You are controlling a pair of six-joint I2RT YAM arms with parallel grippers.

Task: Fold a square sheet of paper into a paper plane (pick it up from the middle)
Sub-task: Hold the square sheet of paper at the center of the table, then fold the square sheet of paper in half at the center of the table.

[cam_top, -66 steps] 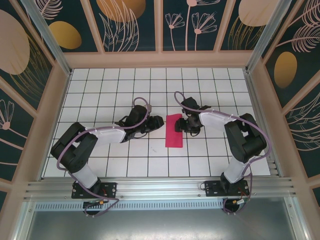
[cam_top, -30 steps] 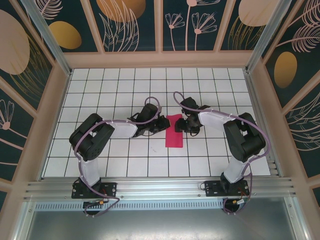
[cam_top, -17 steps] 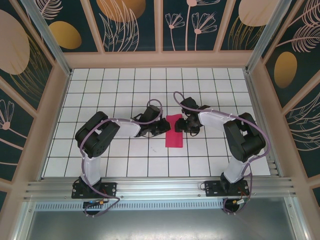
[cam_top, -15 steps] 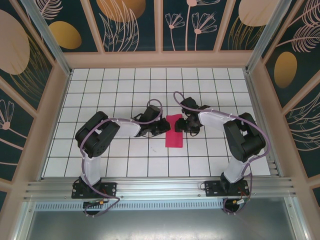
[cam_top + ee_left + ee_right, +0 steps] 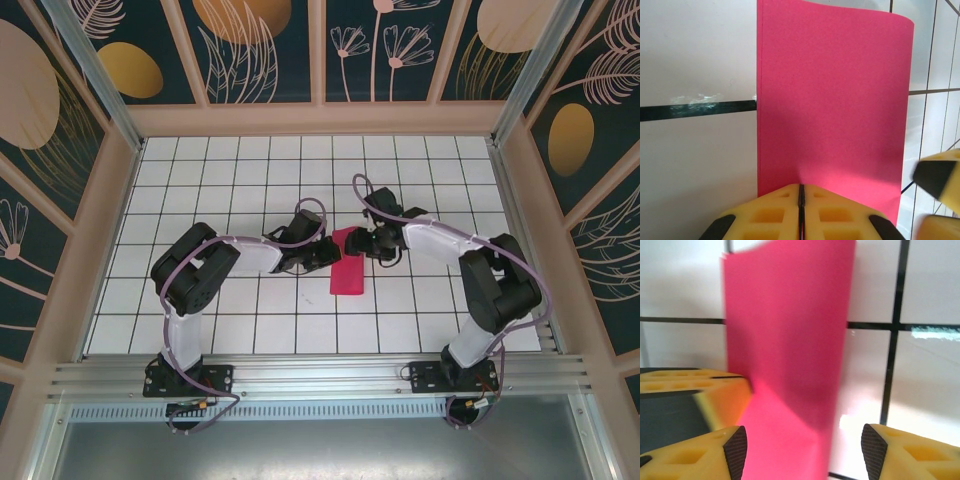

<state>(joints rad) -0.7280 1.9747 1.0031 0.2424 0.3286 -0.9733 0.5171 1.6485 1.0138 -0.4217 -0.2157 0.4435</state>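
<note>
Left hand, fingers together, pins the paper to the desk at 10 o'clock; right hand, fingers apart, straddles its 1 o'clock corner, probably to fold.

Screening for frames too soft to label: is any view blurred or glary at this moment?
Right wrist: the sheet of paper has smeared edges, and glare whitens the tile beside it. Left wrist: paper crisp, but the yellow finger at lower right is blurred. Top external: sharp, evenly lit.
</note>
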